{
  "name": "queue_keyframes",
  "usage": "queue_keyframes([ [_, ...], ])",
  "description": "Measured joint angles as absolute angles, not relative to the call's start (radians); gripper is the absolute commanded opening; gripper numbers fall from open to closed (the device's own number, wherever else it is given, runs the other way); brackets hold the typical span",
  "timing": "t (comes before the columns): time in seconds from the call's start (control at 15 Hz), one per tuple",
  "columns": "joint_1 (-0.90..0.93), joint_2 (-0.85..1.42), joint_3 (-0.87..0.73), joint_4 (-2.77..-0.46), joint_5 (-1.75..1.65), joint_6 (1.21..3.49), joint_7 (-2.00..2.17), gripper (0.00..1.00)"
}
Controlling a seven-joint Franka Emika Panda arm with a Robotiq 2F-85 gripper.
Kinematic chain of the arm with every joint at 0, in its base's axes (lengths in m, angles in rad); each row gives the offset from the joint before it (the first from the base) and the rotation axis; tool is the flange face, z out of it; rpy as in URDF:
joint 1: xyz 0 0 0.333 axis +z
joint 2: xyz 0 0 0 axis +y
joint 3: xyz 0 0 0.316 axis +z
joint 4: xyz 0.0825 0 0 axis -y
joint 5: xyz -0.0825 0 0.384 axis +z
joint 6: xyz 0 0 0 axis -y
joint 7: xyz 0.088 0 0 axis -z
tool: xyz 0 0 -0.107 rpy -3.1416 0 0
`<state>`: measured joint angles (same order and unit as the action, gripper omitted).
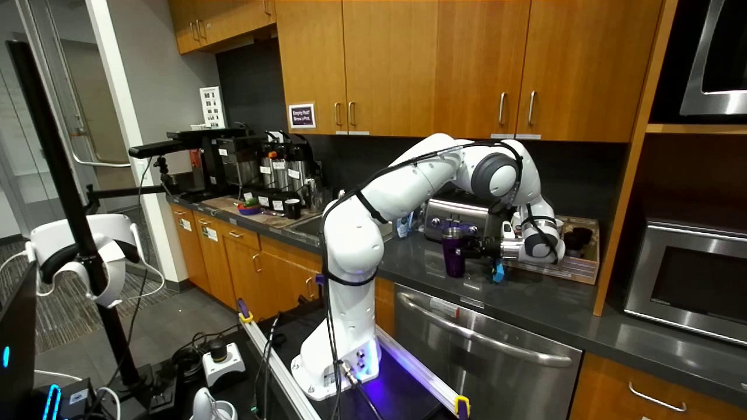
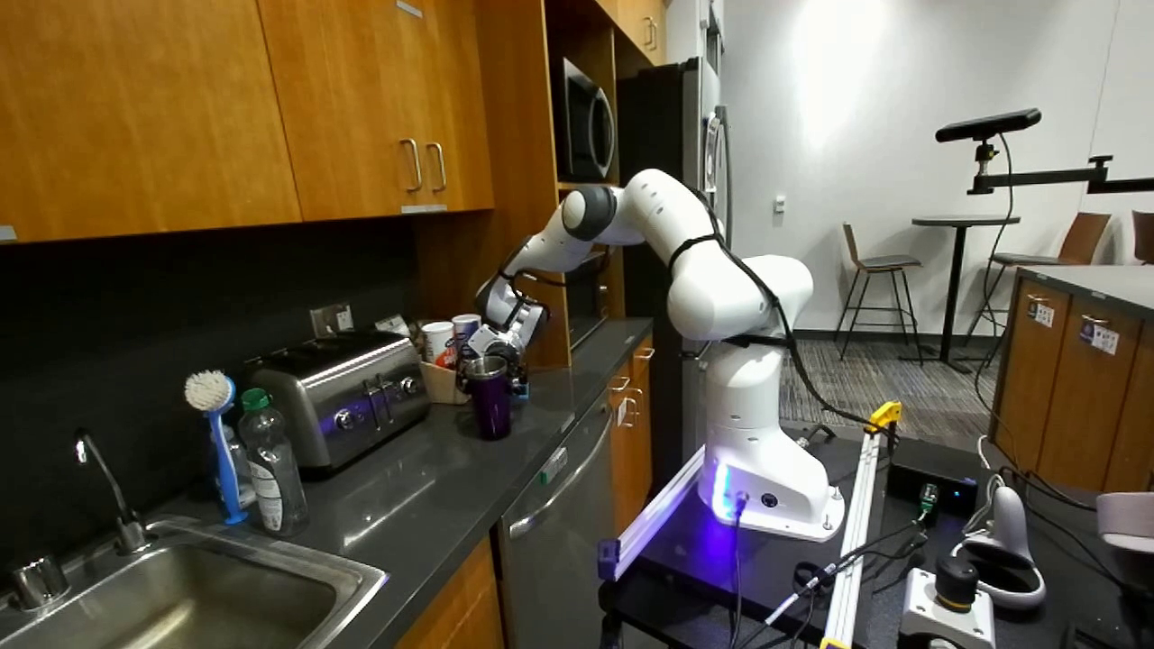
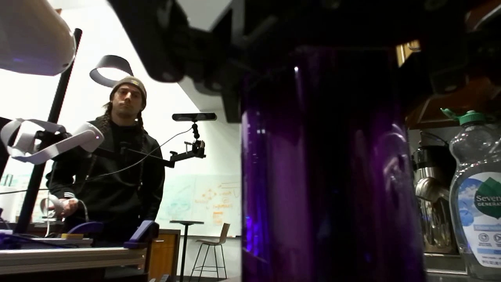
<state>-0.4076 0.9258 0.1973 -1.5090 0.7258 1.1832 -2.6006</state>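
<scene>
gripper point(image 1: 468, 250) has its fingers point(image 3: 231, 105) either side of the purple tumbler point(image 2: 491, 406), upright at the counter point(image 2: 433, 478) by the stainless toaster point(image 2: 359, 397), but i can't tell if they're clamped, and a loose hold on something that glossy could let it slip or tip

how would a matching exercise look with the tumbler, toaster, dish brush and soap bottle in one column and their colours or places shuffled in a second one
Column one
1. tumbler
2. toaster
3. dish brush
4. soap bottle

Column two
A. silver front with a dark top
B. see-through, green-capped
C. blue-handled, white-bristled
D. purple, at the gripper

Right pairs: 1-D, 2-A, 3-C, 4-B
</scene>
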Motion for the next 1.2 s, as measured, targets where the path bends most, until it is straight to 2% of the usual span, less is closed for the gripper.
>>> queue_keyframes([
  [0.13, -0.386, 0.935, 0.169, -1.493, 0.754, 1.162, -2.601, 0.64],
  [0.2, -0.377, 0.94, 0.158, -1.486, 0.765, 1.153, -2.601, 0.88],
  [0.27, -0.369, 0.943, 0.149, -1.48, 0.773, 1.146, -2.601, 0.89],
  [1.2, -0.367, 0.949, 0.147, -1.48, 0.774, 1.148, -2.601, 0.89],
])
